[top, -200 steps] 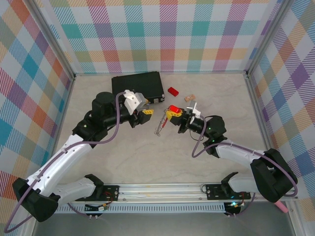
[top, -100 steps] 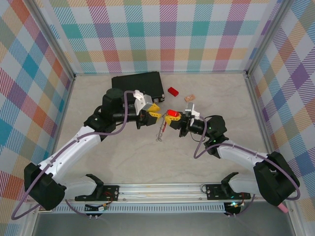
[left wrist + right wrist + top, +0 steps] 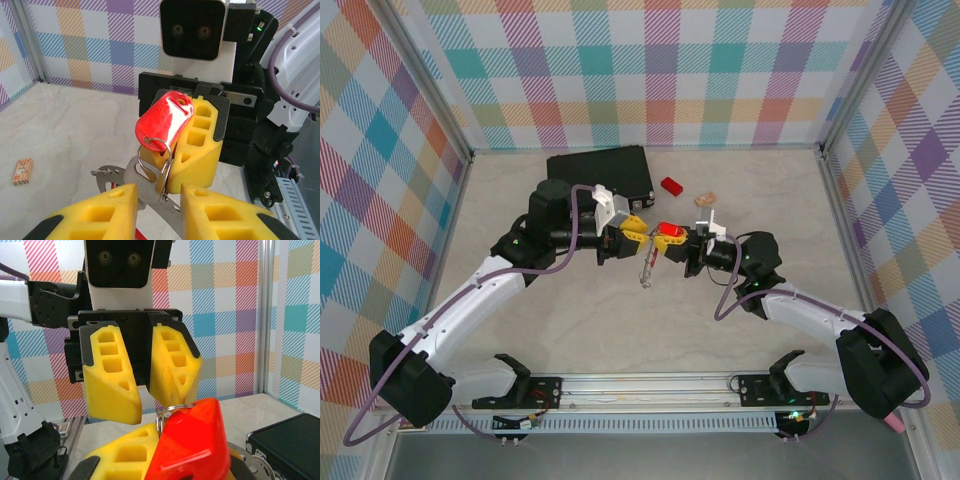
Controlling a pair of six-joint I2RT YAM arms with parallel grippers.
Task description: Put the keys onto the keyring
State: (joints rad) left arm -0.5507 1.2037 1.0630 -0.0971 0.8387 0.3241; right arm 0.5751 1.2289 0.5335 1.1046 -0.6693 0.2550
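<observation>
Top external: left tool (image 3: 638, 233) and right tool (image 3: 671, 241) tip to tip above mid-counter (image 3: 620, 330), on the near side of black case (image 3: 600, 172).
- Right tool: clamped shut on thin metal under red head of key (image 3: 164, 120).
- Left tool: jaws part-way apart, nothing pinched; silver metal passing through the gap in left wrist view.
- Place of keyring (image 3: 644, 267): hanging below the red head, between both tools; contact of lower end with counter not clear.
- Long axis: red head tilted, holed end up, ringed end down toward left tool; hanging wire slanting down and near-left.
- Risks, as judged: off-centre closing twisting the ring sideways; wire swinging out of the gap; pull from left tool dragging the thin metal out of the pinch.
</observation>
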